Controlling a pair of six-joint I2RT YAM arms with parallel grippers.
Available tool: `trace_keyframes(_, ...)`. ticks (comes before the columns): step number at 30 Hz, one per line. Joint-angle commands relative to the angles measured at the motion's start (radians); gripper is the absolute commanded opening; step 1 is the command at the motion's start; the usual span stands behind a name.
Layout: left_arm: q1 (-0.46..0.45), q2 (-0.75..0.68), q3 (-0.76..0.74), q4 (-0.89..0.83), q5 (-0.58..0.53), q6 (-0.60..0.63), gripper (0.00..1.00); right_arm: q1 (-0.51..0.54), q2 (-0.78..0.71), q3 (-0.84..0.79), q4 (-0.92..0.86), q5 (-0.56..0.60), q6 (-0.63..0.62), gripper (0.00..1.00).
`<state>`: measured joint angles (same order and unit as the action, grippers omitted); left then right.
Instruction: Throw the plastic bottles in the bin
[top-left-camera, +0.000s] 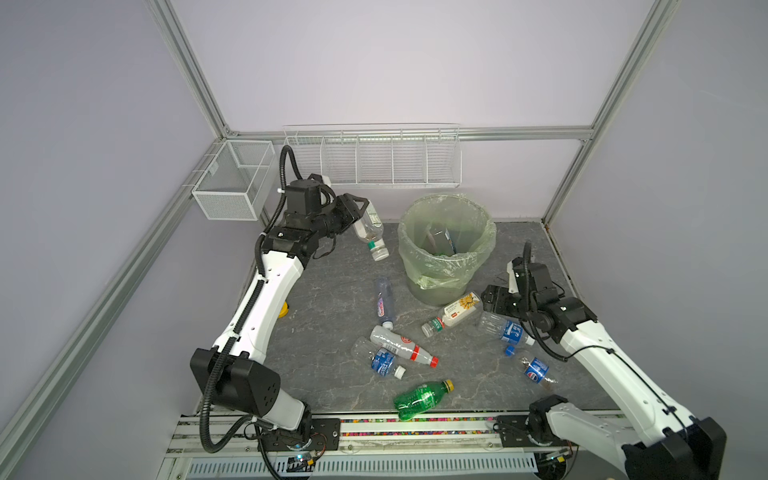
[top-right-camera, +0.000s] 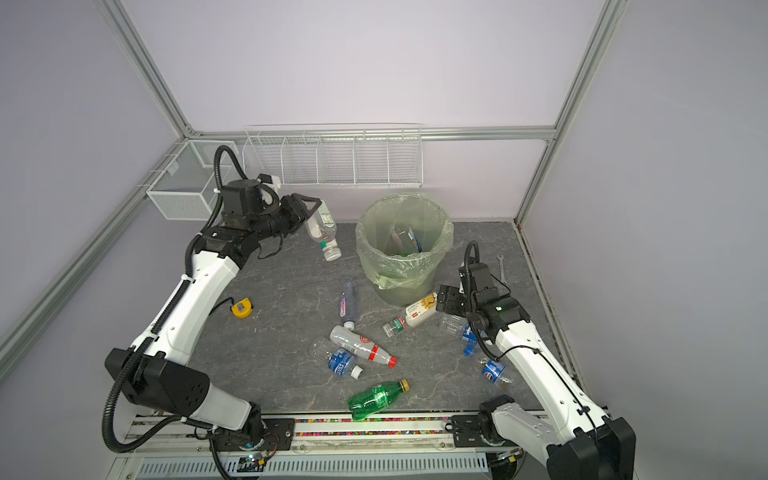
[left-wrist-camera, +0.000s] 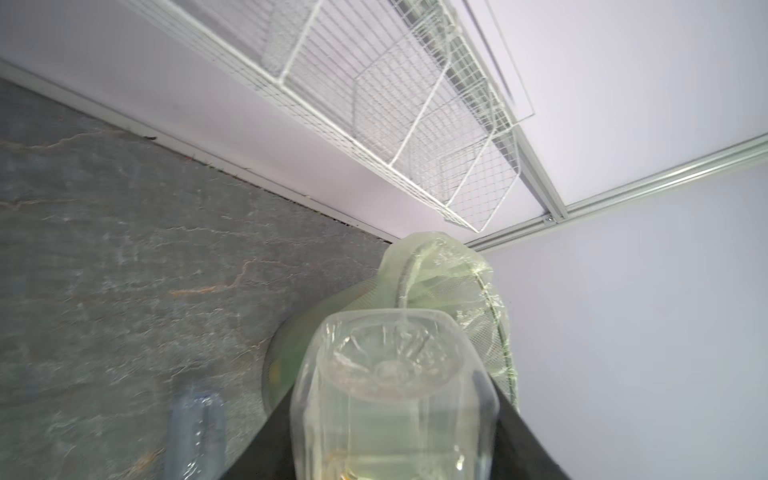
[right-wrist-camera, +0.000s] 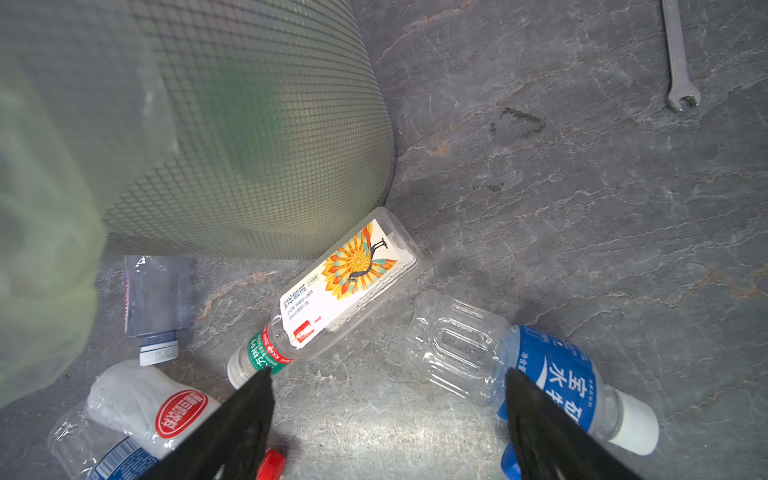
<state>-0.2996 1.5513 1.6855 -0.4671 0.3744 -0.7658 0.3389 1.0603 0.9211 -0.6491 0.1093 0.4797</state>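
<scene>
My left gripper (top-left-camera: 360, 212) (left-wrist-camera: 395, 419) is shut on a clear bottle (top-left-camera: 371, 231) (left-wrist-camera: 395, 386) with a green neck band and a white cap. It holds the bottle in the air, cap down, just left of the bin (top-left-camera: 432, 291) (top-right-camera: 399, 291), whose green bag holds some bottles. My right gripper (top-left-camera: 491, 300) (right-wrist-camera: 386, 382) stands open low over the table right of the bin, nothing between its fingers. A peacock-label bottle (right-wrist-camera: 345, 286) and a blue-label bottle (right-wrist-camera: 540, 374) lie on either side of it. Several more bottles lie in front, among them a green one (top-left-camera: 422, 399).
White wire baskets hang on the back wall (top-left-camera: 374, 160) and at the left corner (top-left-camera: 232, 185). A wrench (right-wrist-camera: 677, 58) lies right of the bin. A yellow tape measure (top-right-camera: 242, 308) sits by the left arm. Metal frame posts edge the table.
</scene>
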Motion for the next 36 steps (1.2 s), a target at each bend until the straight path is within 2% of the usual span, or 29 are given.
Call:
trace_keyframes(1,-0.029,0.038,0.069,0.031,0.036,0.008,0.48,-0.008,-0.023,-0.023,-0.020,0.014,0.010,0.88)
trace_keyframes(6,-0.033,0.051,0.090,0.001,0.055,0.047,0.48,-0.008,-0.038,-0.024,-0.027,0.018,0.010,0.88)
trace_keyframes(16,-0.033,-0.086,-0.118,0.027,0.045,0.092,0.47,-0.011,-0.026,-0.019,-0.009,0.030,0.002,0.88)
trace_keyframes(20,-0.036,-0.095,-0.124,0.036,0.054,0.068,0.47,-0.010,-0.031,-0.031,-0.010,0.033,-0.001,0.88)
trace_keyframes(24,-0.084,-0.031,-0.008,0.002,0.040,0.075,0.47,-0.013,-0.042,-0.036,-0.011,0.034,0.000,0.88)
trace_keyframes(31,-0.233,0.254,0.381,-0.036,-0.032,0.037,0.50,-0.015,-0.071,-0.036,-0.024,0.043,-0.001,0.88)
trace_keyframes(34,-0.285,0.406,0.601,-0.134,-0.100,0.051,0.64,-0.016,-0.080,-0.036,-0.031,0.047,0.002,0.88)
trace_keyframes(36,-0.293,0.471,0.694,-0.178,-0.127,0.041,0.81,-0.018,-0.089,-0.036,-0.039,0.049,0.004,0.88)
